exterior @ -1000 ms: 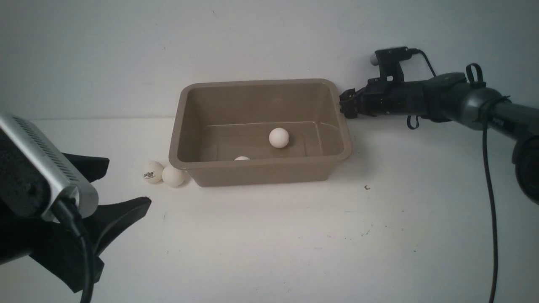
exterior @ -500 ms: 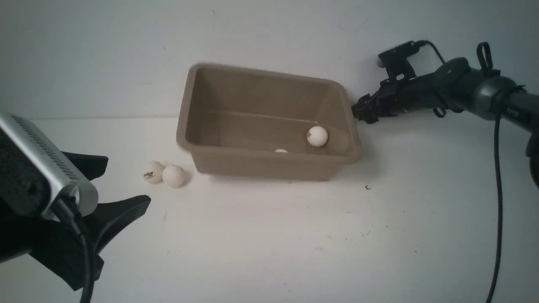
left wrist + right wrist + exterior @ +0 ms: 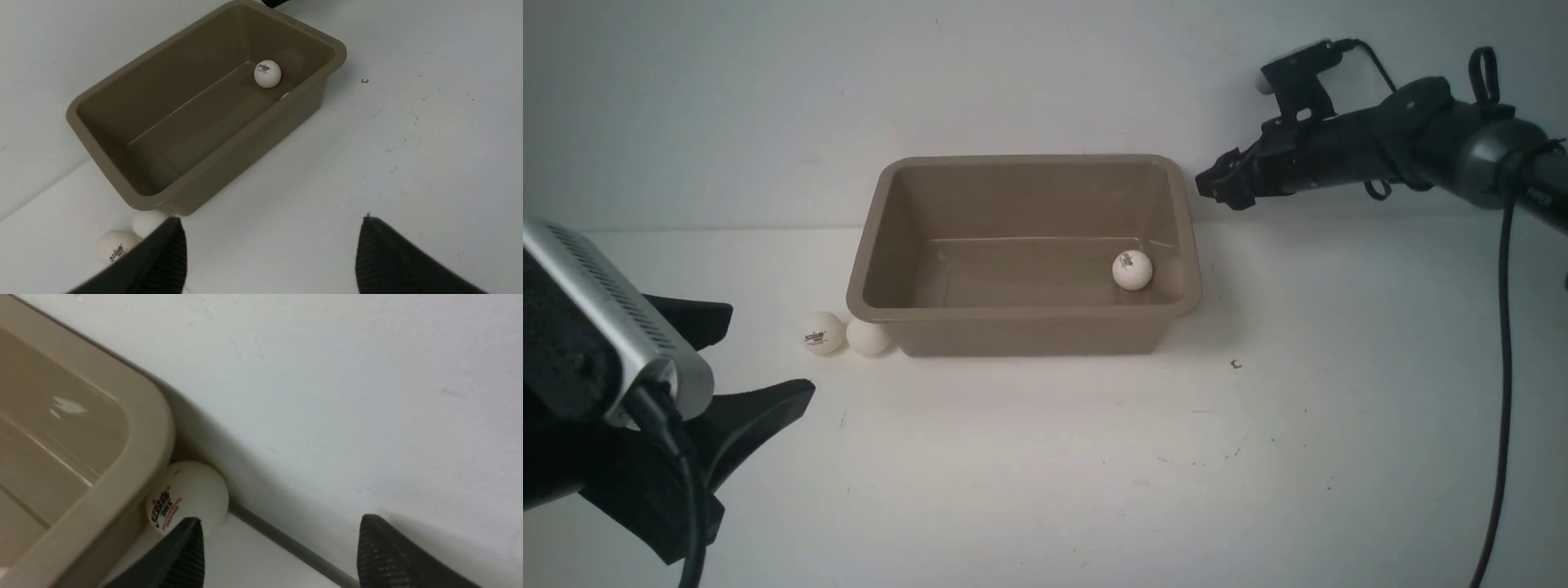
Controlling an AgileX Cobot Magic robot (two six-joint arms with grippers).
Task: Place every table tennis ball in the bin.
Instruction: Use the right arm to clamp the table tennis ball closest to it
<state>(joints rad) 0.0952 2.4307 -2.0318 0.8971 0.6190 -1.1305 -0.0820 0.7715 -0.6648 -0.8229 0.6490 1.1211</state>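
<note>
Resting on the white desk (image 3: 1045, 457), the bin (image 3: 1021, 314) is seen upright against the wall (image 3: 768, 98). One table tennis ball (image 3: 1132, 270) lies inside, near the bin's right side; a white sliver of a second ball (image 3: 284, 96) is glimpsed behind its near side. A logo ball (image 3: 823, 333) and a plain ball (image 3: 867, 336) are found touching, just left of the bin. Another ball (image 3: 188, 494) is lodged under the bin's far right corner rim. The fingers of the left gripper (image 3: 270, 219) are spread and empty, left of the bin. Those of the right gripper (image 3: 280, 518) are held apart and empty beside that far corner.
</note>
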